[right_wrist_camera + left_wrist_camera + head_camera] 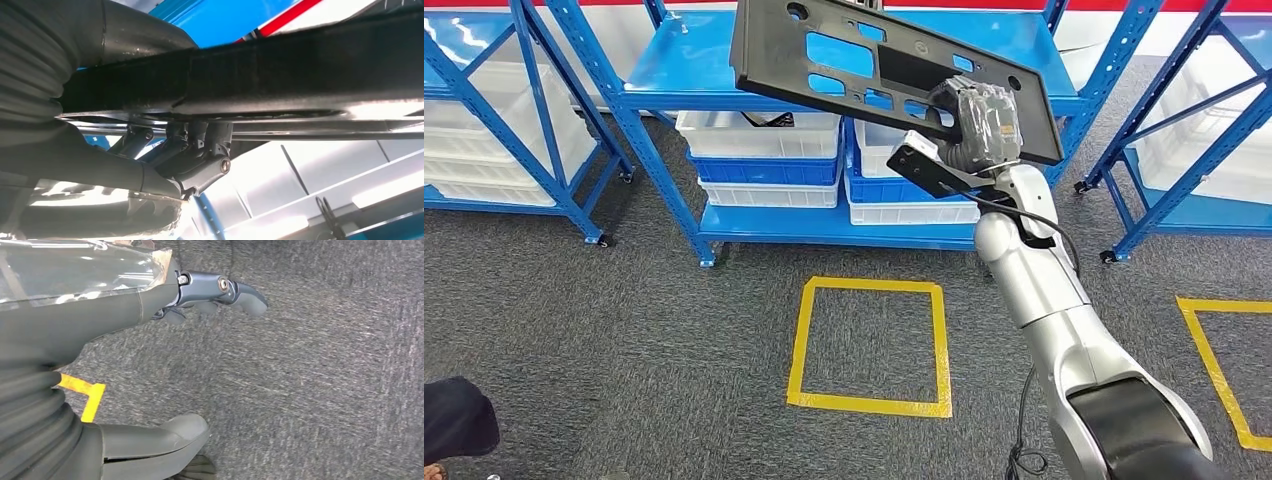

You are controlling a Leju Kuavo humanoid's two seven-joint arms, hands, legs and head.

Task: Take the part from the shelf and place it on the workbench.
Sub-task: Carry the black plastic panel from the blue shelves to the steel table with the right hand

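My right hand (980,118) clamps the black part (864,70) near one end, lifted above the shelf (674,60). I should keep it level while turning; left hand (200,290) hangs empty, fingers apart.

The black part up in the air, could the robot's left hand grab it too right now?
Probably not yet. The left hand hangs low over the grey carpet, holding nothing, while the black part is held high by the right hand before the blue shelf. Nothing blocks it; the arm would simply have to rise.
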